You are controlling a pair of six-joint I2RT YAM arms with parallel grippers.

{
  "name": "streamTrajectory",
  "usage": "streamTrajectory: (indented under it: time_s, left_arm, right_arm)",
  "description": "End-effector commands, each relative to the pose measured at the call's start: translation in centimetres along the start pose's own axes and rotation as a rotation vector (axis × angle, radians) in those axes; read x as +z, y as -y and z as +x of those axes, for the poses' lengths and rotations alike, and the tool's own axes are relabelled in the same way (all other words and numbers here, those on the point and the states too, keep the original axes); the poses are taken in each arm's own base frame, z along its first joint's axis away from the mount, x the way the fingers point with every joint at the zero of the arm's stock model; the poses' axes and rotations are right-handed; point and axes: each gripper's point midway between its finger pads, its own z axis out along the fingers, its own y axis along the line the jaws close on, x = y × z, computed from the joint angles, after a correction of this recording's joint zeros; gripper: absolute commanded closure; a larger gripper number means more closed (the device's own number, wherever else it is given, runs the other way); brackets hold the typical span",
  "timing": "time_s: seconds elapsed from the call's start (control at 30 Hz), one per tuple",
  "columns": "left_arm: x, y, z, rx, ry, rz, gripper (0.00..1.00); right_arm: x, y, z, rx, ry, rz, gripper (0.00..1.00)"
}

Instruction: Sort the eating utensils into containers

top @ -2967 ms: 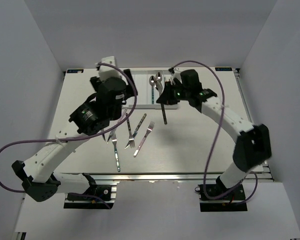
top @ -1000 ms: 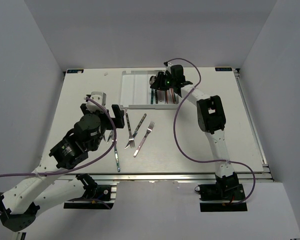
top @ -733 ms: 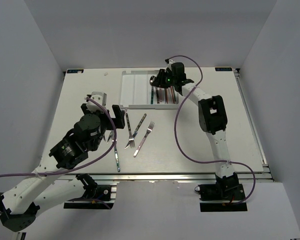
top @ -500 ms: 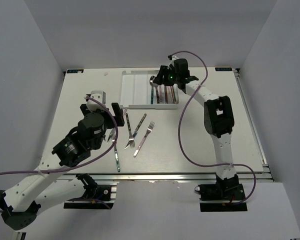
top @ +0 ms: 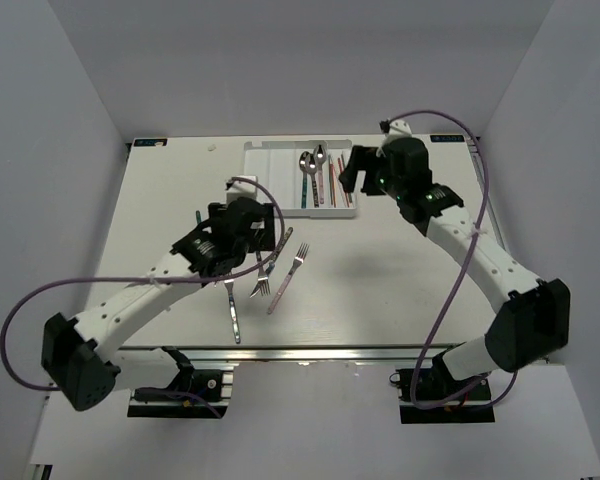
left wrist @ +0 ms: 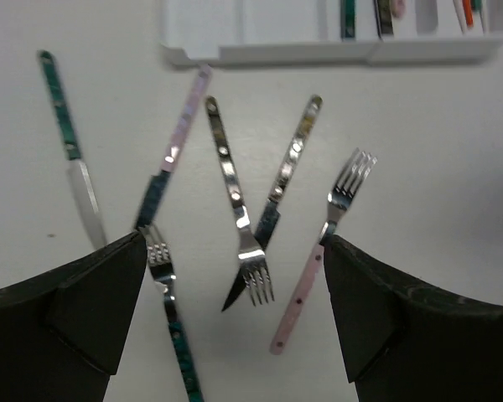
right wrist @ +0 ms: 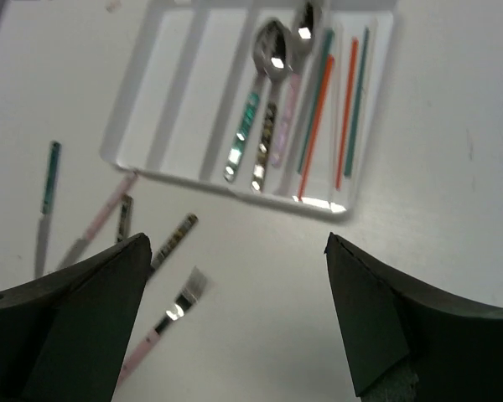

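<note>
The left gripper (left wrist: pixel 233 249) hangs over the loose pieces on the table (top: pixel 160 200), jaws spread wide and empty. Its wrist view shows six pieces, left to right: a teal knife (left wrist: pixel 63 117), a pink knife (left wrist: pixel 184 117), a teal fork (left wrist: pixel 161 260), a patterned fork (left wrist: pixel 230 193), a patterned knife (left wrist: pixel 292 159) with its blade tip just beside that fork's tines, and a pink fork (left wrist: pixel 331 226). From above, the left arm (top: pixel 130 295) covers the leftmost of them.

Behind the pile sits the tray (top: pixel 270 175). Spoons (right wrist: pixel 272 50) lie in a middle slot, and red and green chopsticks (right wrist: pixel 350 109) lie in the slots to their right.

The right gripper (right wrist: pixel 237 243) hovers by the tray's right end, jaws wide apart and nothing between them.

Half a second before, that gripper was over the spoons. It has since drawn off to the right, and the right arm (top: pixel 470 240) has swung outward. Three seconds before, it carried a dark slim piece above the tray's near edge. The left arm, bunched left of the pile a second ago, now reaches across it. The loose forks lie where they lay.
</note>
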Motion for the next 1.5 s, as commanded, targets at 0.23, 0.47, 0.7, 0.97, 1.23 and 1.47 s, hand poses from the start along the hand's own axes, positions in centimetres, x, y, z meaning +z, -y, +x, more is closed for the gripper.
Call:
streamTrajectory:
  time_s: [0.23, 0.47, 0.7, 0.97, 1.23, 1.47]
  left_arm:
    - [4.8, 9.0, 10.9, 0.166, -0.351, 0.249, 0.09]
    - [6.7, 11.1, 14.6, 0.217, -0.408, 0.253, 0.2]
    - [7.9, 10.3, 17.7, 0.249, -0.457, 0.221, 0.41]
    - [7.3, 10.9, 21.0, 0.25, -0.536, 0.266, 0.74]
    - [4.7, 13.1, 19.3, 0.316, -0.504, 0.293, 1.0]
    - [3.8, 14.1, 5.7, 0.125, -0.219, 0.22, 1.0]
  right_arm:
    - [-3.9, 4.1, 12.1, 0.056, -0.224, 0.032, 0.11]
    - [-4.3, 3.4, 13.6, 0.05, -0.273, -0.025, 0.11]
    - [-5.5, 2.9, 13.0, 0.039, -0.23, -0.056, 0.11]
    - [-6.6, 2.6, 11.5, 0.031, -0.189, -0.059, 0.11]
    - [-7.8, 3.0, 9.9, 0.022, -0.137, -0.017, 0.11]
    - [-8.3, 4.7, 9.0, 0.014, -0.102, 0.077, 0.11]
